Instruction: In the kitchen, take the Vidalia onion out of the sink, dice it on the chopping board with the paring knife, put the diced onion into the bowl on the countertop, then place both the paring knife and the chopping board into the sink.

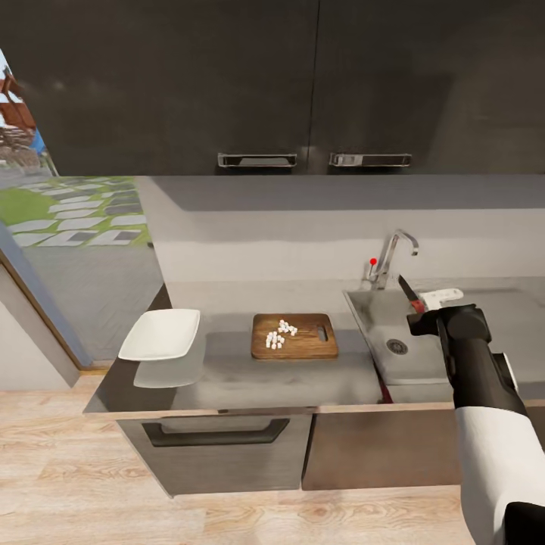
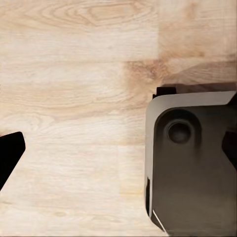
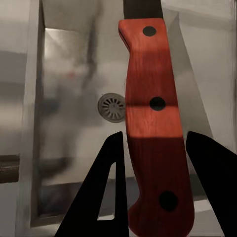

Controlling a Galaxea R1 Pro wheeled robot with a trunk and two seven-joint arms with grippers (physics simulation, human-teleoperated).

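Observation:
The Vidalia onion lies cut up as diced onion, small white cubes on the brown chopping board in the middle of the grey countertop. The white bowl sits to the board's left, near the counter's end. My right gripper is shut on the paring knife by its red handle, held over the sink, above the drain. The dark blade points toward the tap. My left gripper is open and hangs low over the wood floor.
Glossy black upper cabinets hang above the worktop. A dark drawer front sits under the counter. A glass opening to a garden lies left. The robot's grey base is beside the left gripper.

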